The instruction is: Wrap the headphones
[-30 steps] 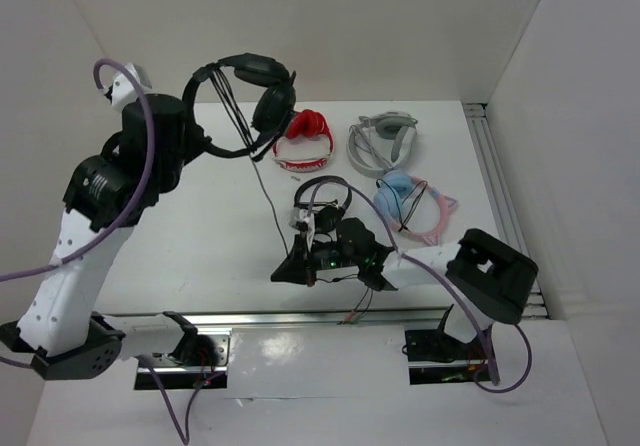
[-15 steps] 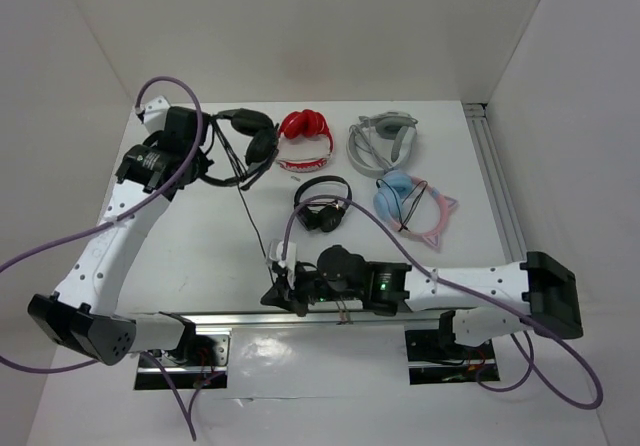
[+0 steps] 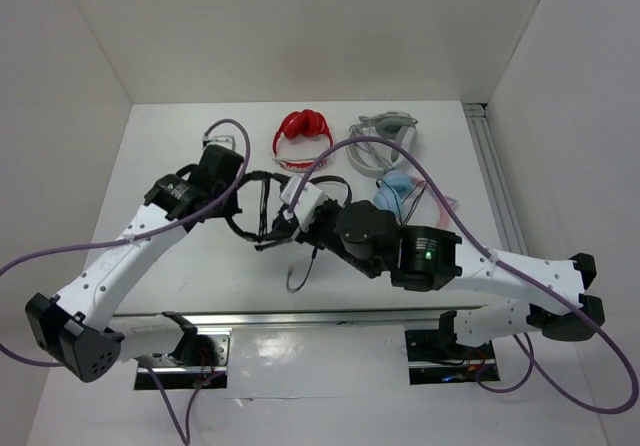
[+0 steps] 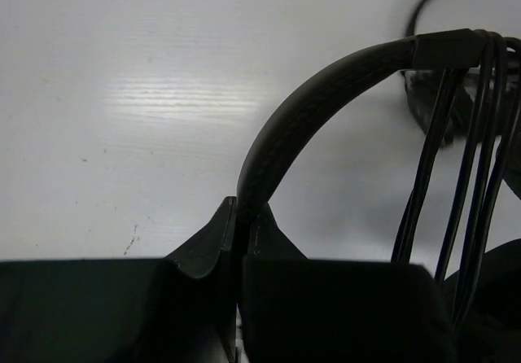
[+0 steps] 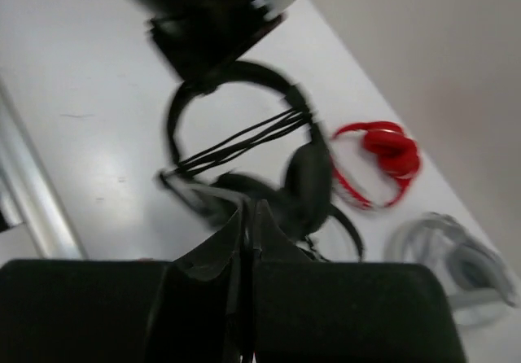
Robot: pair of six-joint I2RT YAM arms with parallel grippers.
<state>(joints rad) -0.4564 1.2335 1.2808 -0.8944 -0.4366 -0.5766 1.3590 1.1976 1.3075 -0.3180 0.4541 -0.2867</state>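
The black headphones point(image 3: 258, 241) hang over the middle of the table, well above it. My left gripper point(image 3: 232, 194) is shut on their headband point(image 4: 309, 111), which runs up out of the closed jaws point(image 4: 244, 208). Several turns of thin black cable point(image 4: 464, 159) cross the band between its two sides. My right gripper point(image 3: 283, 228) is shut right in front of the earcup point(image 5: 309, 176), with a blurred strand of cable leading into its tips point(image 5: 251, 208). A slack loop of cable point(image 3: 298, 274) dangles below it. The right wrist view is blurred by motion.
Red headphones point(image 3: 305, 134) and grey ones point(image 3: 385, 136) lie at the back. A blue and pink pair point(image 3: 405, 191) sits partly under the right arm's purple lead. A metal rail point(image 3: 330, 316) runs along the near edge, and white walls enclose the table.
My left arm has brought the headphones down from high at the back left to the table's middle. My right gripper swung from the near edge up to the headphones, trailing the cable.
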